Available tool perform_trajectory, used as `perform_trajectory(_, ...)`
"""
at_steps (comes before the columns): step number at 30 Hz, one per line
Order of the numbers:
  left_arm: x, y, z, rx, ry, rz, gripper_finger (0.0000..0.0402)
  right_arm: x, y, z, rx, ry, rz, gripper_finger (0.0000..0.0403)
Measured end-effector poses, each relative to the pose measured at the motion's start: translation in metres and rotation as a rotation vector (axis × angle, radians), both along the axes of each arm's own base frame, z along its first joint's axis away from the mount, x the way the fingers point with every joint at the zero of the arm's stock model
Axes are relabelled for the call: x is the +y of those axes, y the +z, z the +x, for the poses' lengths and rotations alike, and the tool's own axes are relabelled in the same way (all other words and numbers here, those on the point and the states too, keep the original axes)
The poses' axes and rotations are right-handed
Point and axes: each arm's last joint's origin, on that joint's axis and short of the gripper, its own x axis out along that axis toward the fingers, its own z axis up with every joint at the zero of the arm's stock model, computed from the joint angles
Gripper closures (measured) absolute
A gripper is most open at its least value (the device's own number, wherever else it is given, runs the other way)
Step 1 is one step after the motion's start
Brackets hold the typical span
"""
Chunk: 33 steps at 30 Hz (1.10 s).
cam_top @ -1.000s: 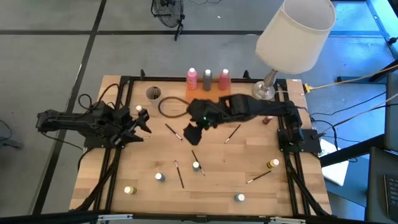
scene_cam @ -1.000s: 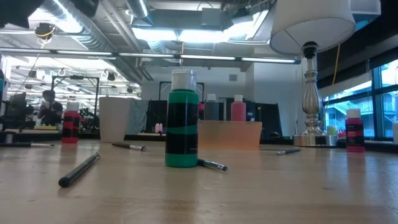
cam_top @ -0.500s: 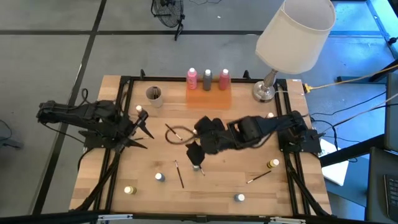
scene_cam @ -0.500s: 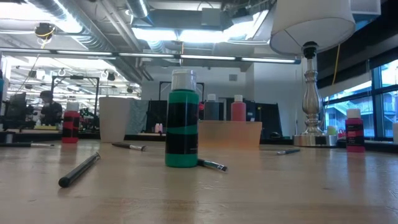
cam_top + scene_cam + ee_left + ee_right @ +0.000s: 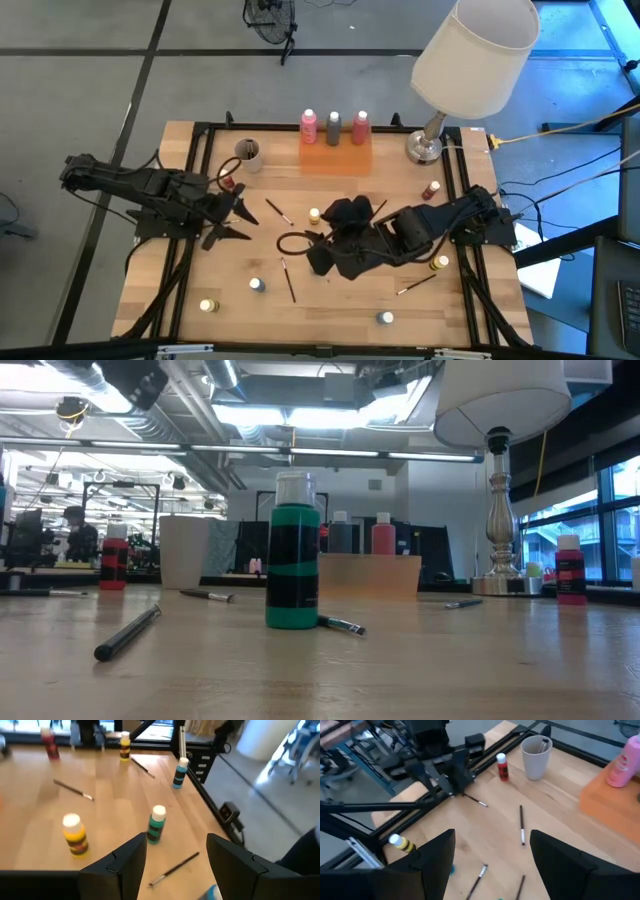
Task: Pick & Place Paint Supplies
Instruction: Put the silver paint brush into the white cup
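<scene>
Three white-capped bottles, pink (image 5: 308, 127), grey (image 5: 333, 125) and pink (image 5: 360, 125), stand on the orange tray (image 5: 335, 155) at the far edge. Small pots stand scattered on the table: red (image 5: 228, 183), yellow-lidded (image 5: 314, 215), green (image 5: 156, 824), blue (image 5: 180, 772). Thin brushes (image 5: 277, 211) (image 5: 289, 280) lie flat on the wood. My left gripper (image 5: 243, 218) hovers open at the left, the green pot ahead of it. My right gripper (image 5: 322, 238) hangs open above mid-table, facing the beige cup (image 5: 536, 750).
A lamp (image 5: 430, 140) stands at the far right corner. A black frame rail (image 5: 190, 250) runs along each table side. A dark cable loop (image 5: 295, 243) hangs by my right gripper. More pots (image 5: 440, 263) (image 5: 386, 318) (image 5: 208, 305) stand near the front.
My right gripper has swung from the far middle toward the near edge and turned, uncovering the yellow-lidded pot. My left gripper has moved a little toward the table's right and near side and tipped upward. Both stay open. No supplies have moved.
</scene>
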Motion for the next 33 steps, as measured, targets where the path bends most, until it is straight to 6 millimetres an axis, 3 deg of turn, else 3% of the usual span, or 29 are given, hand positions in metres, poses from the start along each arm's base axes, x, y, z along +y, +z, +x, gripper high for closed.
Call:
perform_trajectory(5, 0.000, 0.004, 0.003, -0.003, 0.056, -0.117, 0.0199, -0.004, -0.002, -0.001, 0.042, 0.003, -0.028, 0.0141)
perform_trajectory(10, 0.001, 0.010, 0.008, -0.083, 0.113, -0.106, 0.0199, -0.007, 0.000, -0.002, 0.060, 0.033, -0.061, 0.0141)
perform_trajectory(16, 0.003, 0.006, 0.017, -0.088, 0.218, 0.006, 0.0199, -0.007, 0.010, -0.011, 0.052, 0.066, -0.098, 0.0141)
perform_trajectory(23, -0.001, 0.003, 0.036, -0.083, 0.152, 0.148, 0.0199, -0.008, 0.023, -0.025, 0.039, 0.086, -0.165, 0.0141)
perform_trajectory(33, 0.017, -0.011, 0.070, 0.167, 0.063, 0.377, 0.0199, -0.011, 0.024, -0.034, 0.090, 0.095, -0.196, 0.0141)
